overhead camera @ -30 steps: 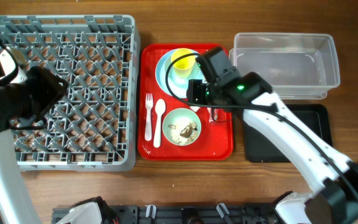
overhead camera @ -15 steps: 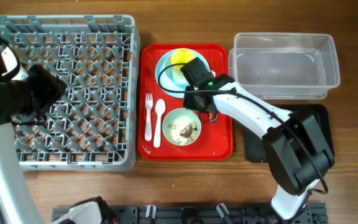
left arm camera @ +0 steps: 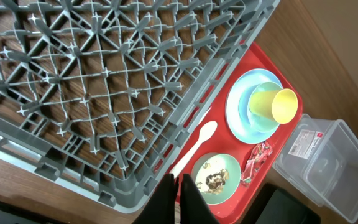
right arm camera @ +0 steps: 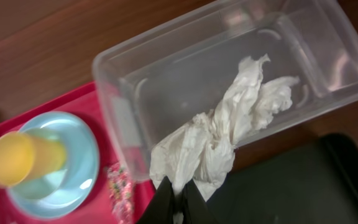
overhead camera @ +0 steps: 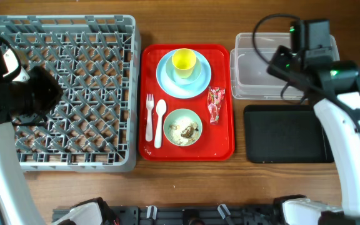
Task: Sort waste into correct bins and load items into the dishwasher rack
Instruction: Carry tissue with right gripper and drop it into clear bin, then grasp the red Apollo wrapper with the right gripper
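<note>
Holding the white tissue point(right arm camera: 229, 130) tight, the right gripper point(right arm camera: 176, 186) has its two fingers pinched on one end of it. The tissue hangs over the clear tub point(right arm camera: 166, 81). I cannot tell if the tissue touches the tub. The tub sits at the far right of the table point(overhead camera: 186, 25). The black tray point(overhead camera: 286, 134) lies just near it, on the near right.

The left gripper point(left arm camera: 177, 183) is up above the big grey rack point(overhead camera: 74, 81) on the left side. Its fingers are pressed together and there is nothing between them.

The red tray point(overhead camera: 224, 144) lies in the middle, between the rack and the two bins. On its far part is the blue plate point(overhead camera: 164, 81), with the yellow cup point(overhead camera: 184, 62) standing on it. On its near part is the green bowl point(overhead camera: 184, 127), with pale food scraps point(overhead camera: 186, 131) inside. The white fork point(overhead camera: 149, 119) and the white spoon point(overhead camera: 159, 122) lie side by side just left of the bowl, the fork more to the left. The red wrapper point(overhead camera: 215, 103) lies on the tray's right side, just right of the bowl and plate.
</note>
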Controlling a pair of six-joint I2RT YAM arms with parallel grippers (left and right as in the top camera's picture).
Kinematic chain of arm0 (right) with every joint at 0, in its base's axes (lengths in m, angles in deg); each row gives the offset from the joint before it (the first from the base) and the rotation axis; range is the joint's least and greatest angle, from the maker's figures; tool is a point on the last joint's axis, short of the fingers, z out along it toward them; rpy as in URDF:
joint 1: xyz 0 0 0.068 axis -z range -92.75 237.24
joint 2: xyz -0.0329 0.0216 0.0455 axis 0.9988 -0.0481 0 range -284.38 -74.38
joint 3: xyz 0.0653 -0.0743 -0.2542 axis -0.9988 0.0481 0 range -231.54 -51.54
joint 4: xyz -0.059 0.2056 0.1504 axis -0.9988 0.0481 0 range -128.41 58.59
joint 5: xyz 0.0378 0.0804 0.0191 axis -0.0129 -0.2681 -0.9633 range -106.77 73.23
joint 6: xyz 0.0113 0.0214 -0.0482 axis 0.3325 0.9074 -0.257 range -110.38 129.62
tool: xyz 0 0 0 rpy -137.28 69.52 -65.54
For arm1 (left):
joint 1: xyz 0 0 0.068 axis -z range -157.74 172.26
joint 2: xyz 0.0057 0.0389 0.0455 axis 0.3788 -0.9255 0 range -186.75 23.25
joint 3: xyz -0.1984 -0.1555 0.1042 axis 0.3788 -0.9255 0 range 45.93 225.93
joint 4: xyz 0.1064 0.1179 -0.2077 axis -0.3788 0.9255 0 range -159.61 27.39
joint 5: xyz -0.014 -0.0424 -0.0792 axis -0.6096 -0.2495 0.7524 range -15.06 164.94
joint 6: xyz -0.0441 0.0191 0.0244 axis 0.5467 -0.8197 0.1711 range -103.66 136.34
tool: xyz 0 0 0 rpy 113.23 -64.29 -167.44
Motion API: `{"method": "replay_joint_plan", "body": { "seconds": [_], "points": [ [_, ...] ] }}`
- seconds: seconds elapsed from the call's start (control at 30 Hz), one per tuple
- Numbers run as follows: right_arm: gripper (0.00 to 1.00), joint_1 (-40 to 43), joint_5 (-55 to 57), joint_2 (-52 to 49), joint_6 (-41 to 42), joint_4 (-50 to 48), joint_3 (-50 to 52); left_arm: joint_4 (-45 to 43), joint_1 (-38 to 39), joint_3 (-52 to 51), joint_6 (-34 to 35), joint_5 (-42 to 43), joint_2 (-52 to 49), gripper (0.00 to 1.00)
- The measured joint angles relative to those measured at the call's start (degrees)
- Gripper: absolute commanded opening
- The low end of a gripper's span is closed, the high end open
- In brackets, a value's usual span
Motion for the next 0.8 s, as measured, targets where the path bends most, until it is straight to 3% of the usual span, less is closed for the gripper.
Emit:
{"method": "replay_joint_plan", "body": {
  "seconds": [0.1, 0.13, 0.2, 0.23, 0.27, 0.33, 0.4, 0.43, 0.53, 0.67, 0.8],
  "points": [
    [0.05, 4.2, -2.6, -2.8, -1.6, -1.6, 0.0, 0.0, 0.0, 0.0, 0.0, 0.0, 0.0, 0.07],
    [0.10, 4.6, -3.9, -5.6, -2.0, -1.8, 0.0, 0.0, 0.0, 0.0, 0.0, 0.0, 0.0, 0.07],
    [0.33, 4.7, -5.0, -10.6, -2.4, -2.3, 0.0, 0.0, 0.0, 0.0, 0.0, 0.0, 0.0, 0.10],
    [0.55, 4.7, -5.6, -14.0, -3.2, -2.3, 0.0, 0.0, 0.0, 0.0, 0.0, 0.0, 0.0, 0.22],
    [0.58, 4.7, -6.3, -17.2, -4.7, -2.2, 0.0, 0.0, 0.0, 0.0, 0.0, 0.0, 0.0, 0.30],
    [0.62, 4.7, -6.6, -17.8, -6.0, -2.1, 0.1, 0.0, 0.0, 0.0, 0.2, 0.0, 0.0, 0.39],
    [0.62, 4.7, -7.0, -17.0, -6.5, -1.6, 0.1, 0.0, 0.0, 0.0, 0.0, 0.0, 0.0, 0.41],
    [0.52, 4.7, -9.7, -15.4, -7.0, 0.0, 0.1, 0.0, 0.0, 0.0, 0.0, 0.0, 0.0, 0.42],
    [0.51, 3.7, -17.6, -9.9, -8.0, 4.1, -0.2, 0.1, 0.0, 0.0, 0.0, 0.0, 0.0, 0.42],
    [0.52, -7.0, -21.4, -7.3, -7.5, 7.5, -0.2, 0.1, 0.0, 0.0, 0.0, 0.0, 0.0, 0.42],
    [0.52, -18.1, -16.6, -7.3, -2.1, 5.0, 5.7, 0.4, 0.0, 0.0, 0.0, 0.0, 0.0, 0.41]
  ]
}}
